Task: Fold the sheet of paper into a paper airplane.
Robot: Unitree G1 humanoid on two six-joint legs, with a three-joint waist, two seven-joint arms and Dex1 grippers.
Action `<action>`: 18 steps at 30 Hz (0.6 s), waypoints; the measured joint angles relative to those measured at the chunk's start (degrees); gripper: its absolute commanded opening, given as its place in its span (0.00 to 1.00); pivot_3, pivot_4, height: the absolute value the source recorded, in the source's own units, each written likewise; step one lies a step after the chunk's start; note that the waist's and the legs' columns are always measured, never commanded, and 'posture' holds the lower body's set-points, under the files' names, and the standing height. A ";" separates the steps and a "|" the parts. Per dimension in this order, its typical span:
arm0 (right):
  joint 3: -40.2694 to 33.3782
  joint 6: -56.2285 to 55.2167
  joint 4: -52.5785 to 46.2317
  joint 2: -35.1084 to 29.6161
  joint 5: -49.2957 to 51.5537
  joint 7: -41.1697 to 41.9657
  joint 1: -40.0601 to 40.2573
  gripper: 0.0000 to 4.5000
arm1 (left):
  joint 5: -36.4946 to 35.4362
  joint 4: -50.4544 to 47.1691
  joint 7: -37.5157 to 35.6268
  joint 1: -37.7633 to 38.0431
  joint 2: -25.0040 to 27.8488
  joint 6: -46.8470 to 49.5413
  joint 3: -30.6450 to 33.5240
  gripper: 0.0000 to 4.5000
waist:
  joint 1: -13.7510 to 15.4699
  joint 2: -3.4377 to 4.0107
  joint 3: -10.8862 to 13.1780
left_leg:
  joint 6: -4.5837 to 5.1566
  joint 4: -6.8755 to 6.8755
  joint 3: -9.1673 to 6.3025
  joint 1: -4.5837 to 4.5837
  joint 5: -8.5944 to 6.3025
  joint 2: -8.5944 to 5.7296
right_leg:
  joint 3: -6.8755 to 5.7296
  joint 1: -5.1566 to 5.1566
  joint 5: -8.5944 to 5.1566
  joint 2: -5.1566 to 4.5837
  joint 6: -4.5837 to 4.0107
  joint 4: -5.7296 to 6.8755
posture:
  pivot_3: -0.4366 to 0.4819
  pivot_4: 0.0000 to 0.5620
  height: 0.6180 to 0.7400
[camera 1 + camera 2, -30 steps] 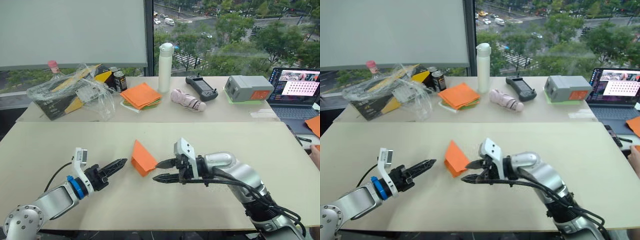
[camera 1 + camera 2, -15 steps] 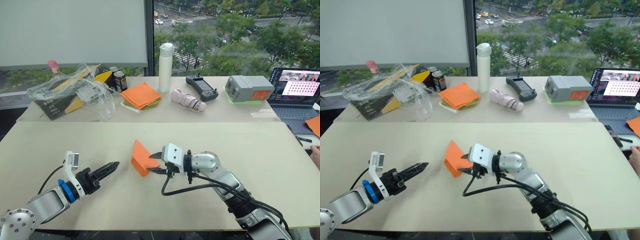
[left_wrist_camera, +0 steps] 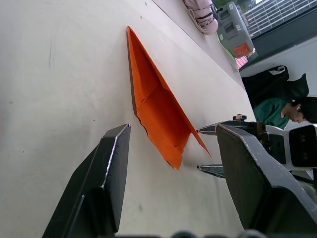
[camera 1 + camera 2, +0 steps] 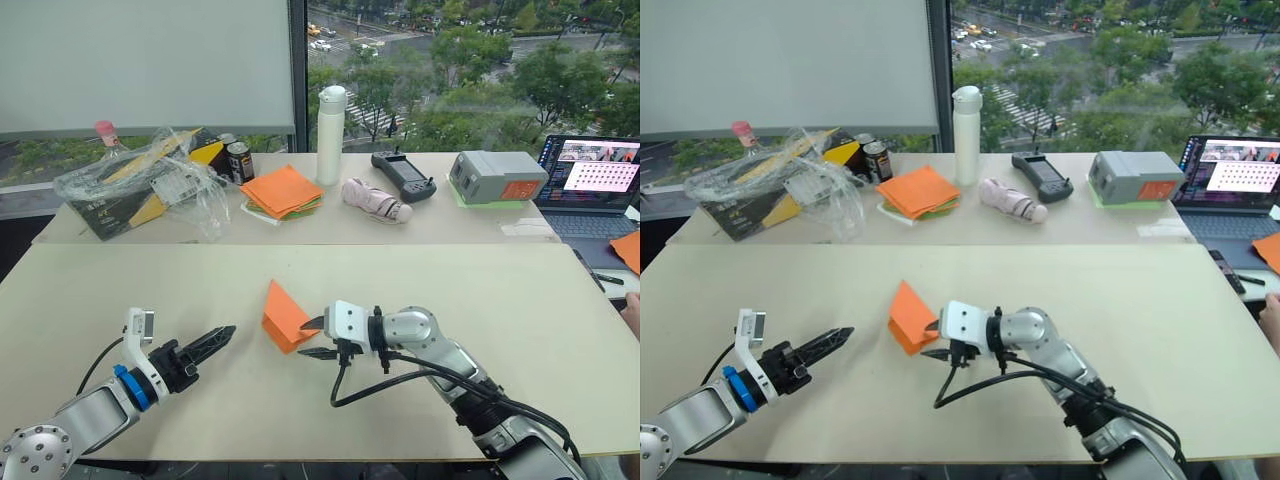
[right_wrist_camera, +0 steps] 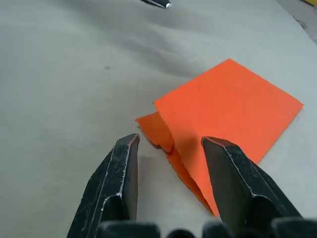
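A big window with trees and a street outside is seen behind two pale tabletops pushed together. On the near tabletop (image 4: 120, 290) the sheet of paper (image 4: 288, 315) is found roughly in the middle — bright orange, already creased into a narrower, partly folded shape with one flap raised off the surface.

The right gripper (image 4: 312, 338) is positioned right at the paper's lower corner, its two black fingers parted with one tip touching or almost touching the paper's edge and the other just below; nothing is held. In the right wrist view the folded edge (image 5: 188, 148) is framed between the spread fingers (image 5: 121, 173).

The left gripper (image 4: 222, 333) is kept near the paper on the other side, apart from it, fingers spread somewhat in its wrist view and empty.

The far tabletop is cluttered — a pile of orange and green sheets (image 4: 282, 192), a white bottle (image 4: 330, 135), a crinkled plastic bag over a box (image 4: 150, 185), a can (image 4: 240, 160), a black handheld controller (image 4: 403, 174), a grey box (image 4: 497, 176) and an open laptop (image 4: 590, 185).
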 measured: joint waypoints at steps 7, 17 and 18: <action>-0.59 -0.95 1.86 1.38 -0.49 -2.37 -0.23 0.50 | -0.12 -0.40 1.08 -0.09 -0.37 -0.10 -0.03 0.64 | 0.00 0.00 0.00 | 0.00 0.00 0.00 0.00 0.00 0.00 | 0.00 0.00 0.00 0.00 0.00 0.00 | 0.48 0.27 1.00; -0.83 -1.60 2.18 1.63 -1.62 -4.61 -0.09 0.50 | -1.91 -0.72 3.01 -0.73 -0.39 -0.10 -0.10 0.64 | 0.00 0.00 0.00 | 0.00 0.00 0.00 0.00 0.00 0.00 | 0.00 0.01 0.00 0.00 0.00 0.01 | 0.48 0.27 1.00; -0.83 -1.95 2.48 1.63 -2.07 -4.94 -0.04 0.50 | -2.22 -0.86 3.28 -0.86 -0.39 -0.10 -0.12 0.64 | 0.00 0.00 0.00 | 0.00 0.00 0.00 0.00 0.00 0.00 | 0.00 0.01 0.00 0.00 0.00 0.01 | 0.48 0.27 1.00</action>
